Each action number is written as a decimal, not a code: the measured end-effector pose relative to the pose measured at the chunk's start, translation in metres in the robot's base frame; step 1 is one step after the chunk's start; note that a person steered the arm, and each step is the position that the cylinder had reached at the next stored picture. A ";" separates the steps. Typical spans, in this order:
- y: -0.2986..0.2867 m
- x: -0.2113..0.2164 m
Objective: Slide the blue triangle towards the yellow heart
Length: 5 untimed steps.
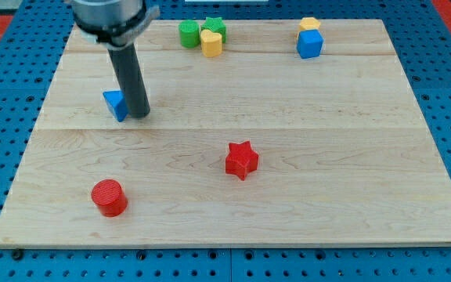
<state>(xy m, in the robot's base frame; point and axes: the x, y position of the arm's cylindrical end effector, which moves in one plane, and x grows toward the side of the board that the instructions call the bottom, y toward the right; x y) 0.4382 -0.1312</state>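
Note:
The blue triangle (pixel 114 104) lies on the left part of the wooden board (pixel 288 196). My tip (pixel 140 116) rests on the board against the triangle's right side, and the rod hides that edge of it. The yellow heart (pixel 211 43) sits near the view's top, up and to the right of the triangle, touching two green blocks.
A green cylinder (pixel 188 34) and a green star (pixel 215 26) sit beside the heart. A yellow block (pixel 310 24) and a blue cube (pixel 309 45) stand at the top right. A red star (pixel 241 160) lies mid-board and a red cylinder (pixel 109 197) at the bottom left.

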 end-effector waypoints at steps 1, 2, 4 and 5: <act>-0.040 0.022; -0.076 -0.013; 0.058 -0.090; 0.067 -0.112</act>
<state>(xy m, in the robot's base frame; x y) 0.3266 -0.0639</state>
